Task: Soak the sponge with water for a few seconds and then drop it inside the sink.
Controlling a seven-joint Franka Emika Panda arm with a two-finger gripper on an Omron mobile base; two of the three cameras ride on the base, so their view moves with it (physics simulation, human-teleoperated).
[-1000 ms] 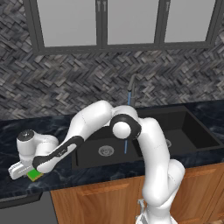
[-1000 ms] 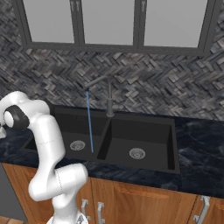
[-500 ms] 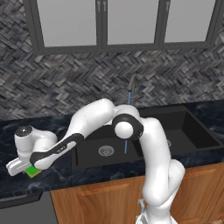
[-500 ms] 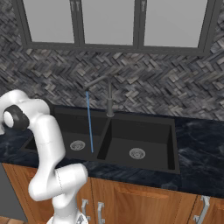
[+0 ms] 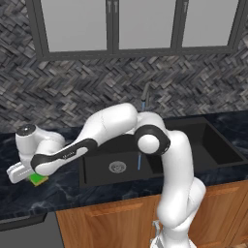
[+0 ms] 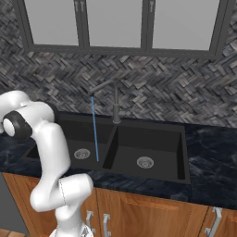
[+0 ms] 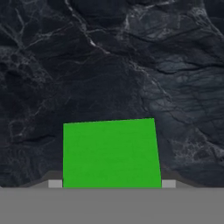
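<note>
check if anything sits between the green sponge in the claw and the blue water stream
Nothing visible does. The claw is shut on the flat green sponge over the dark marble counter, left of the black double-basin sink; only bare counter and open basin lie before the thin blue water stream.

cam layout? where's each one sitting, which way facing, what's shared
Left base view: behind-left of the arm, looks forward-down at the sink; arm reaches left with the sponge held above the counter.
Right base view: behind-right, same sink and water; arm at left.
Hand view: on the hand, facing the counter; gripper shut on the sponge.
Shared: sink, water, faucet.
</note>
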